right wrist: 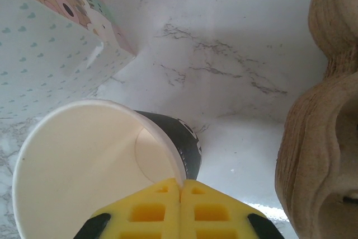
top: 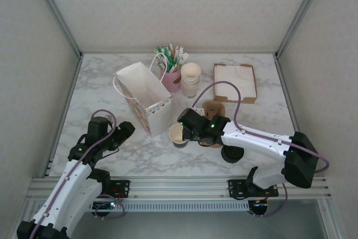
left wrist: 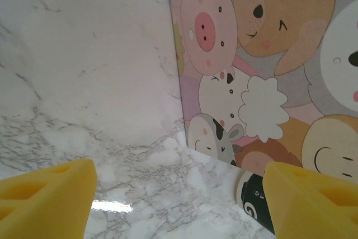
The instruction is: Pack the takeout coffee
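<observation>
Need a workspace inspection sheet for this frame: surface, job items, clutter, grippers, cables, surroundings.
surface: marble tabletop, no spills seen.
job's things: paper cup open, no lid on it, beside the gift bag.
clutter: pulp carrier, cup stack, pink straw holder, cardboard tray.
grippers: left gripper open, holding nothing, facing the bag; right gripper shut on the cup's rim.
cables: purple cables looped along both arms; the right one arcs over the carrier.
surroundings: pale enclosure walls, aluminium rail at the near edge.
</observation>
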Motion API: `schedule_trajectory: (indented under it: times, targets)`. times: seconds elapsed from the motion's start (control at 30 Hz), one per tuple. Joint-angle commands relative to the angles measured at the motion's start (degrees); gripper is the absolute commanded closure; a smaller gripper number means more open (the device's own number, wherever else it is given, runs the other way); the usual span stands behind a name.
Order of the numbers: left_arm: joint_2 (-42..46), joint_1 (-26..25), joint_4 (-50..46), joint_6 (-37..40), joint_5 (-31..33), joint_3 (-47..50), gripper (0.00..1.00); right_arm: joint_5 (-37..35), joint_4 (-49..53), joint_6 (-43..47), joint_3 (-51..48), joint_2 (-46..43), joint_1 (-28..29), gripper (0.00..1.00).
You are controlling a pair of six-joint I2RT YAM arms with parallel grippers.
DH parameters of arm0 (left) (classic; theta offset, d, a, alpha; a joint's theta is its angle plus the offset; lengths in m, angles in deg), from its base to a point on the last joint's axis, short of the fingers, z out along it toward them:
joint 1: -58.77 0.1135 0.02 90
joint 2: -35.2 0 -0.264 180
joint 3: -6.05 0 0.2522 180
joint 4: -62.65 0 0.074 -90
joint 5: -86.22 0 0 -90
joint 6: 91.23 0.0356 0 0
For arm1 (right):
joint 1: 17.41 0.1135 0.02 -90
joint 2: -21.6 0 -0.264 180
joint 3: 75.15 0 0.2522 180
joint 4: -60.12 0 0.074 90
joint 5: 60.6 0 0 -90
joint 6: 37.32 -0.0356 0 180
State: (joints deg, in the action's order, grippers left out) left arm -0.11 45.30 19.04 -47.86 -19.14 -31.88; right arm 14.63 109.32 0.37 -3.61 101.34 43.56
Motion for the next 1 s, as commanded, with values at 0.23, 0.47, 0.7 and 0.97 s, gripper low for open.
schedule_trajectory:
  times: [0.23,0.47,0.7,0.97]
  targets:
    - [-0.70,-2.78,2.92,-2.26,3.16,1.35,0.22,-0.35,3.91,-1.66,1.66,1.47,0.44,0.76]
    - [-0.99,-3.23,2.50,-2.47,3.32,1.06,0.22,-0.72,9.22,-0.01,5.64,-0.44,0.46,0.64]
    - [-1.62,-4.40,1.70,-1.88,3.88,1.40,0.23,-6.70,21.77,-1.69,7.26,-9.46,0.45,0.39]
    - [-6.29,-8.13,5.96,-2.92,4.61,1.59,0.23,-9.50,30.12,-11.56,-1.61,-20.91,-6.20,0.23]
